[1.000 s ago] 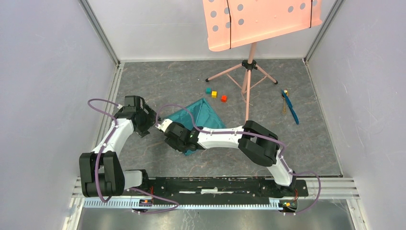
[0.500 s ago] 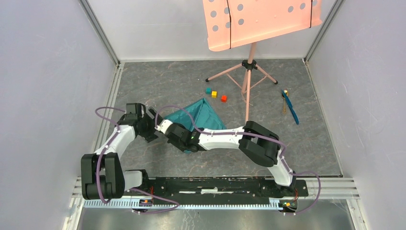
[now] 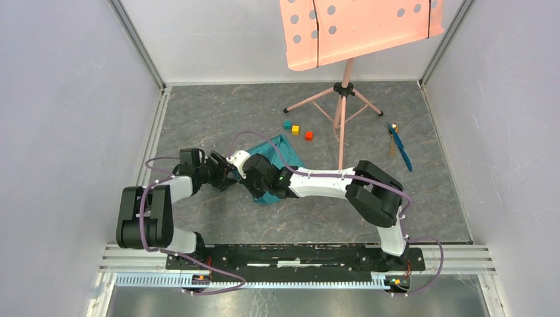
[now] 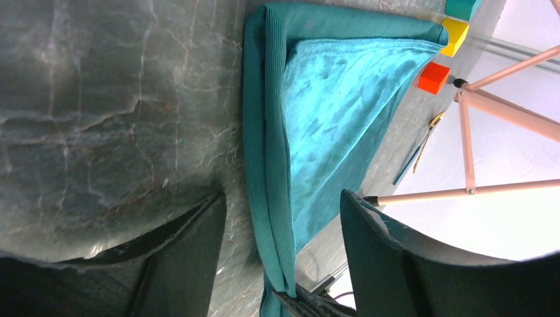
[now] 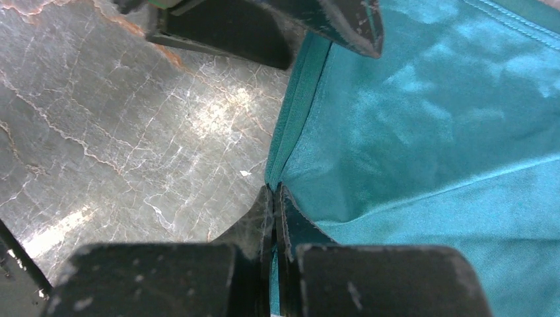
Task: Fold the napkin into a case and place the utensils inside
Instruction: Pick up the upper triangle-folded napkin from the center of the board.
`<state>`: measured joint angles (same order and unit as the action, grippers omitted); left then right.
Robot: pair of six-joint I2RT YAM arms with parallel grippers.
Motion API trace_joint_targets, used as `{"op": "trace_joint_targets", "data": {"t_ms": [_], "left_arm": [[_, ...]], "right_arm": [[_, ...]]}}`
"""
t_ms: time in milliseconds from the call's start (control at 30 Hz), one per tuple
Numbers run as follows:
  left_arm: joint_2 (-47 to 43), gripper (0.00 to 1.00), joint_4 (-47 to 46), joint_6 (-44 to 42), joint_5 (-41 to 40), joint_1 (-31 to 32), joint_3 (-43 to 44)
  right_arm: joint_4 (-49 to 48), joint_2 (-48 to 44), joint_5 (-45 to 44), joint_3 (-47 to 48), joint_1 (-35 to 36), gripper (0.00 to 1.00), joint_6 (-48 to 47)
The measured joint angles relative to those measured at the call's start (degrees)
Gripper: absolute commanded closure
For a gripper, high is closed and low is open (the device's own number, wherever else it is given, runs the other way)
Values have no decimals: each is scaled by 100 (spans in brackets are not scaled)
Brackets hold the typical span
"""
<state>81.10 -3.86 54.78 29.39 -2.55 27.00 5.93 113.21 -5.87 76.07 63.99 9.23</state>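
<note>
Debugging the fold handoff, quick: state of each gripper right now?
Left gripper: open, straddling the napkin at its folded edge.
Right gripper: closed, pinching the napkin's edge.

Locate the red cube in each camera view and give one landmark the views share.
Top external: red cube, just right of centre, beyond the napkin.
Left wrist: red cube, upper right, off the tip of the napkin.
Right wrist: not in it.
Shared landmark: the teal napkin, in all three views.
</note>
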Motion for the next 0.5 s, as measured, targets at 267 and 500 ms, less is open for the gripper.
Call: {"op": "trace_joint_targets", "data": {"t_ms": [267, 500], "left_arm": [[509, 48, -732, 232, 131, 0, -7], [603, 77, -651, 225, 74, 0, 83]], "right_arm": [[-116, -2, 234, -101, -31, 100, 39], [-177, -13, 289, -109, -31, 100, 31]]}}
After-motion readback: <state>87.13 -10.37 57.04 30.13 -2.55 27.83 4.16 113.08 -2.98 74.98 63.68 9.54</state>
